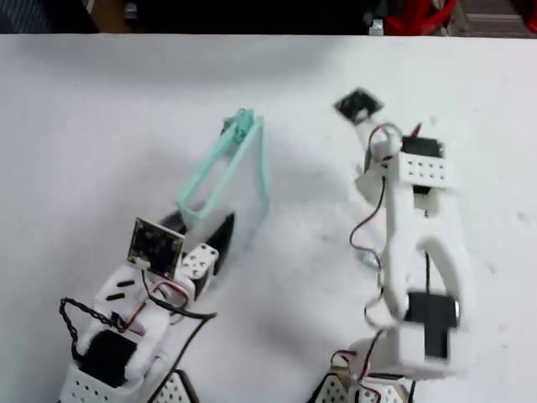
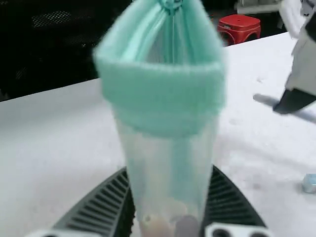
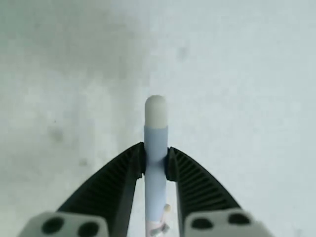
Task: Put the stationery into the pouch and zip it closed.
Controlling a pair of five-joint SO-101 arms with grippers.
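Note:
A clear pouch (image 1: 228,172) with mint-green trim stands up off the table, its mouth open. My left gripper (image 1: 216,237) is shut on its near end. In the left wrist view the black fingers (image 2: 106,207) press both sides of the pouch (image 2: 163,98), and a few blurred small things lie inside near them. My right gripper (image 3: 155,159) is shut on a light blue pen (image 3: 156,129) with a white tip, held above the bare table. The right arm (image 1: 415,218) stands to the right of the pouch, apart from it.
A small light blue item (image 1: 370,257) lies on the white table (image 1: 101,126) beside the right arm, also visible as the item (image 2: 309,183) in the left wrist view. The table's far edge (image 1: 252,35) meets a dark room with a red stool (image 2: 239,25).

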